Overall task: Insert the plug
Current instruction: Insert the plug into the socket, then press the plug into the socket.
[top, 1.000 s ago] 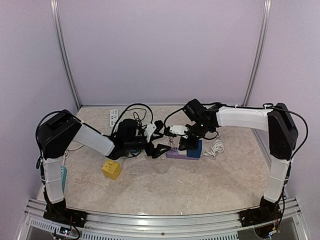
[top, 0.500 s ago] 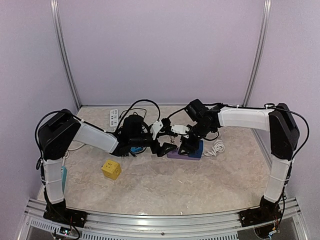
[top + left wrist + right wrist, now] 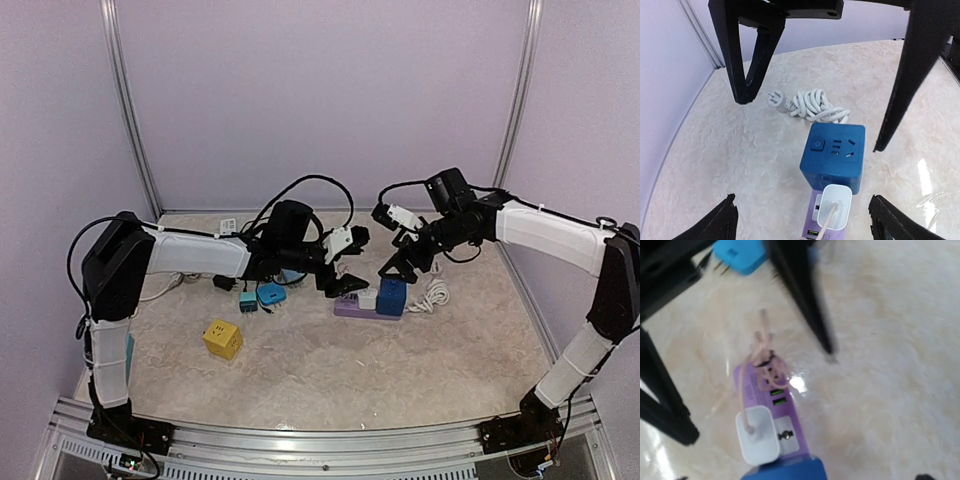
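The left arm (image 3: pixel 190 255) and right arm (image 3: pixel 545 232) share glossy white shells, bulky black joints and looping black cables (image 3: pixel 320 178). The left hand (image 3: pixel 345 265) and right hand (image 3: pixel 398 243) are black, with slim tapering fingers (image 3: pixel 912 70).

We read no words, brands or numbers anywhere, only what looks like a power sign on the button (image 3: pixel 816 145) of the blue cube (image 3: pixel 840 167), a small dark mark on the purple strip (image 3: pixel 792 415), too blurred to read
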Controlling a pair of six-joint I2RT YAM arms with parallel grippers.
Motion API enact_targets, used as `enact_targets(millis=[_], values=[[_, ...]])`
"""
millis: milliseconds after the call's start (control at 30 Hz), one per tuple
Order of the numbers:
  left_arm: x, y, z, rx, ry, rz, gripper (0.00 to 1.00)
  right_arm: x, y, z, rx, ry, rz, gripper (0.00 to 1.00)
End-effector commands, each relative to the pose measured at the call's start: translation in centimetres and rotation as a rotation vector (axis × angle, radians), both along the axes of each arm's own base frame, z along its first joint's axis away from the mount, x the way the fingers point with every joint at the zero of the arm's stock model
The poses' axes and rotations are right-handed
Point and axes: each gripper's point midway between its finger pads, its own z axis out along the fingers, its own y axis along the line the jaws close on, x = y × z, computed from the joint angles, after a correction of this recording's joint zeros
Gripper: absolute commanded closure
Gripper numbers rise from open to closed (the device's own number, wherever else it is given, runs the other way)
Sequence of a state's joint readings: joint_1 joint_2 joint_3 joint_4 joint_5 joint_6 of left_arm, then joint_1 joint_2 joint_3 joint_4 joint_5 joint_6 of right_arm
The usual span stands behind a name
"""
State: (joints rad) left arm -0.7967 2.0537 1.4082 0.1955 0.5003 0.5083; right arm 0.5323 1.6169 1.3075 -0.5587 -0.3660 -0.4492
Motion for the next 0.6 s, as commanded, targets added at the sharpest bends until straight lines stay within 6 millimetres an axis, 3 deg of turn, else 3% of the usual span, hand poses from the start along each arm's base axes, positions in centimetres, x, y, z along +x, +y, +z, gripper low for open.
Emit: enact_targets(millis=[0, 133, 233, 367, 567], values=[[-1.5, 0.0, -3.4, 0.133, 0.077, -0.080, 0.18, 0.2, -2.9, 2.3, 0.162, 0.067, -0.187, 0.02], [-2.6, -0.8, -5.5, 0.269, 0.090, -0.134, 0.20, 2.2, -7.3, 2.2, 0.265, 0.131, -0.484, 0.00], [-3.3, -0.4, -7.0, 0.322, 0.107, -0.139, 0.19, 3.1, -9.0, 0.4, 0.315, 0.246, -0.658, 0.04], [-2.5, -1.1, -7.2, 0.358, 0.054, -0.089, 0.26, 3.1, -9.3, -2.7, 0.308, 0.353, -0.746, 0.15], [-1.1, -2.3, -7.2, 0.330, 0.066, -0.030, 0.48, 2.3, -8.5, -3.8, 0.386, 0.411, -0.747, 0.20]])
